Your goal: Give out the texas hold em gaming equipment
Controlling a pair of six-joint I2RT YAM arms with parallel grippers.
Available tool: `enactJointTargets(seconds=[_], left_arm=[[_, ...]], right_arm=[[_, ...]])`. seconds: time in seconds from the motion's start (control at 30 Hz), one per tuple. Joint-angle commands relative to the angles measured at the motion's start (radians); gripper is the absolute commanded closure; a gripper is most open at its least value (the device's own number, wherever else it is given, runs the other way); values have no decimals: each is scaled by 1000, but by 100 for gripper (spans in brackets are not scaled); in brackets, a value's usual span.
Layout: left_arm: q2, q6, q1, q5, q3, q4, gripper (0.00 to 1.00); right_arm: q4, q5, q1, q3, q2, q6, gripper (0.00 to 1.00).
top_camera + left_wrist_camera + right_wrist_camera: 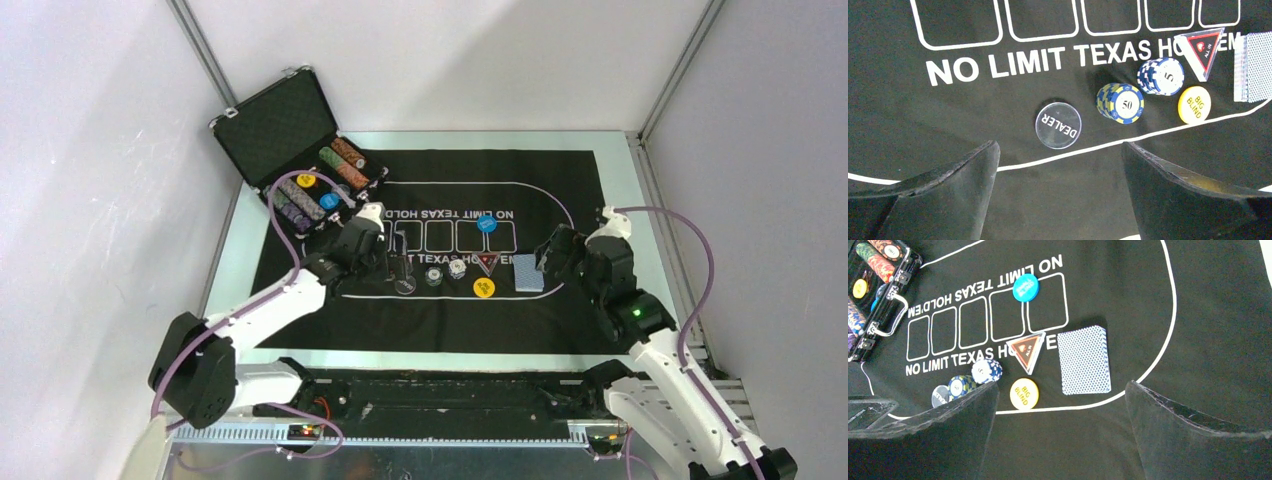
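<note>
The poker gear is lying in a row along the near part of the black mat [560,180]: a clear dealer disc [1058,125], a stack of 50 chips [1120,103], a stack of 5 chips [1161,76], a yellow big-blind disc [1194,104], a red-black triangle marker [1203,48] and a blue-backed card deck [1084,360]. A blue disc [1025,288] is sitting farther out, overlapping the outline of the printed card boxes. More chip stacks [340,165] are resting in the open case [275,115] at the mat's far left corner. The left gripper [1059,147] is hovering just short of the dealer disc, jaws standing wide apart and gripping nothing. The right gripper [1060,385] is hovering near the deck, likewise spread wide and empty.
</note>
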Motion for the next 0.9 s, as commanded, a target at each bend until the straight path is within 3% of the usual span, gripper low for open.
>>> enactJointTargets(seconds=[0.0,0.3,0.87], left_arm=[[46,4,-23,-29,30,32,2],[186,13,-28,8,61,46,2],[301,37,-56,-50,116,7,16]], right_arm=[[61,-7,-4,-49,-69,-11,0],[46,4,-11,-144,-170,-35,0],[73,-56,-21,-160,-135,-34,0]])
